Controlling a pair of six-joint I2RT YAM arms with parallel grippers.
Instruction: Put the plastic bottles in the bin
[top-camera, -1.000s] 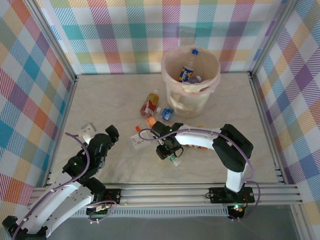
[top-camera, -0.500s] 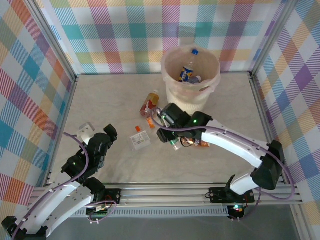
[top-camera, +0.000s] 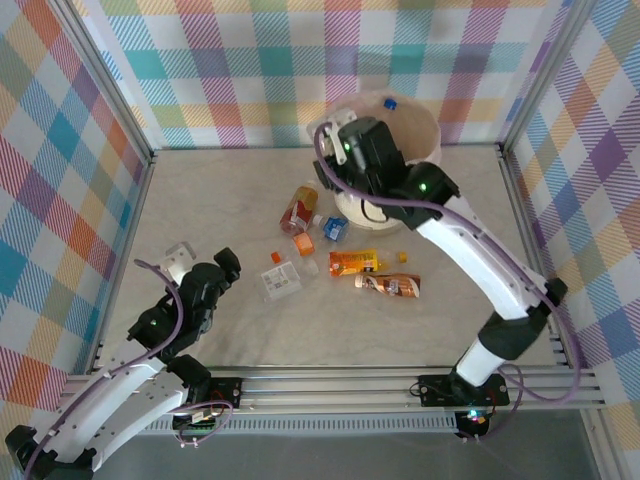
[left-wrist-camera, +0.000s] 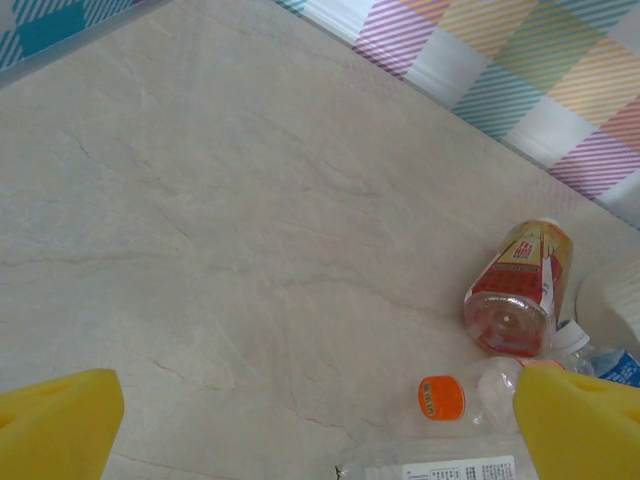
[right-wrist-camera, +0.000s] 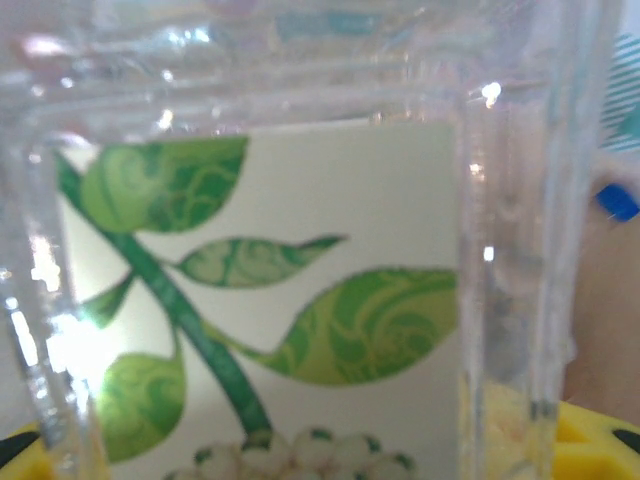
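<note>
Clear plastic, green-leaf label: one bottle (right-wrist-camera: 300, 300) clamped in the right gripper (top-camera: 345, 135), at the near rim of the bin (top-camera: 432, 135). Left gripper (top-camera: 200, 262) well above the table (top-camera: 200, 200), jaws wide apart. Best carried well over the opening before release, since a drop at the rim could bounce out.

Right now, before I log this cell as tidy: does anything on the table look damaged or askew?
Yes. The clear bottle near the middle of the table is lying on its side, and so is the blue-labelled bottle beside the bin. The red-labelled bottle and the orange-labelled bottle lie on their sides.
</note>
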